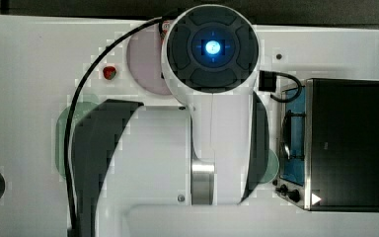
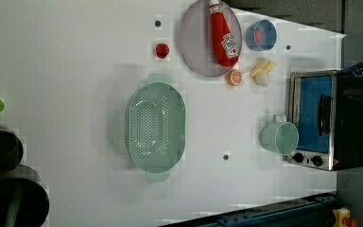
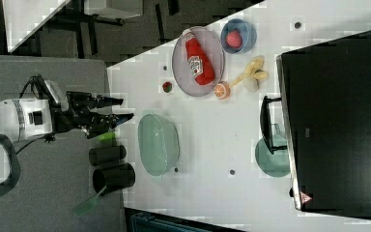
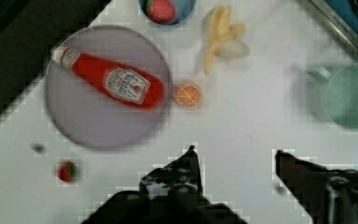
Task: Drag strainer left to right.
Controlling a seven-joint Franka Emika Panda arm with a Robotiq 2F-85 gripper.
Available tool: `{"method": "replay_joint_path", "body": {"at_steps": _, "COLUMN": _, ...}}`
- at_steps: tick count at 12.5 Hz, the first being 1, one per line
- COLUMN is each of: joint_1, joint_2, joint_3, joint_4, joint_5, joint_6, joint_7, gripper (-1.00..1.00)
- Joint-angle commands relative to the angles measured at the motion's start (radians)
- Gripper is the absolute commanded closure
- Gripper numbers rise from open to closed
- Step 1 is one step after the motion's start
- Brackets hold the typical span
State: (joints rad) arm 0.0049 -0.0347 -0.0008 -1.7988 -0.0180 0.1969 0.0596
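While the gripper [image 3: 121, 109] hangs with its fingers [image 4: 186, 163] spread apart and nothing between them, high above the table [image 2: 75, 56] at the right view's left, the strainer [image 2: 155, 126] sits untouched on the tabletop. Going rightward in the left view come the plate [image 2: 196, 45] carrying a ketchup bottle [image 2: 223, 35], then the cup [image 2: 280, 137] just beside the toaster oven [image 2: 328, 120] at the far edge.

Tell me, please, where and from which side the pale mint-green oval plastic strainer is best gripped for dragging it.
Probably the wide rim of the pale mint-green oval plastic strainer, coming down from above. It sits upright with its holed bowl open upward, so one finger could go inside the wall and one outside. The open claw is high above the table, nothing held.
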Motion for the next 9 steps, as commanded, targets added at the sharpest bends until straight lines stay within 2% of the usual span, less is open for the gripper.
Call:
{"method": "replay_joint_path", "body": {"at_steps": 1, "joint_1": -0.028, "joint_2": -0.530, "joint_3": -0.047, "joint_4": -0.241, "joint_5": 0.002, "joint_6": -0.290, "joint_7": -0.016, "gripper": -0.60}}
{"method": "replay_joint_path", "body": {"at_steps": 3, "joint_1": -0.028, "joint_2": -0.528, "joint_3": -0.044, "joint_4": -0.241, "joint_5": 0.002, "joint_6": -0.290, "joint_7": -0.016, "gripper": -0.99}}
{"method": "replay_joint_path", "body": {"at_steps": 6, "joint_1": -0.011, "joint_2": -0.508, "joint_3": 0.009, "joint_4": -0.248, "joint_5": 0.025, "joint_6": -0.267, "joint_7": -0.013, "gripper": -1.00}}
{"method": "replay_joint_path", "body": {"at_steps": 9, "joint_1": 0.010, "joint_2": -0.452, "joint_3": 0.134, "joint_4": -0.278, "joint_5": 0.034, "joint_6": -0.180, "joint_7": 0.013, "gripper": -1.00}}
